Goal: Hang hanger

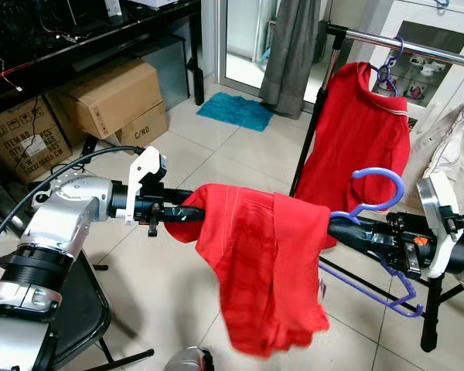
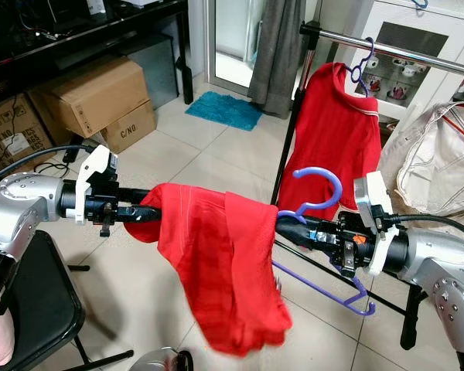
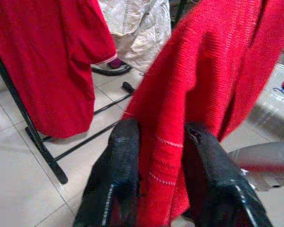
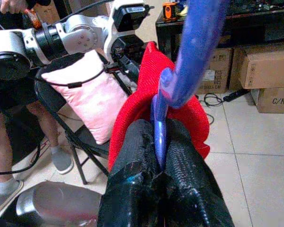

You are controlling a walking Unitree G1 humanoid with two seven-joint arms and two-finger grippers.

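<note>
A loose red garment (image 1: 263, 263) hangs in mid-air between my two grippers, draped over a purple hanger (image 1: 380, 188) whose hook stands upward. My left gripper (image 3: 163, 142) is open around the garment's left end, with a fold of cloth between its black fingers (image 3: 118, 179). On the right, my right gripper (image 4: 160, 130) is shut on the hanger's neck just below the hook. The clothes rack's metal rail (image 1: 425, 45) runs behind and above the right gripper. A red shirt (image 1: 356, 147) hangs from it on another purple hanger.
A pale garment (image 1: 452, 147) hangs at the rack's right. Cardboard boxes (image 1: 108, 97) sit under a dark table at the left, a blue mat (image 1: 233, 110) lies by the door. A black chair (image 1: 77, 309) stands below my left arm. A person's legs (image 4: 9, 118) stand behind.
</note>
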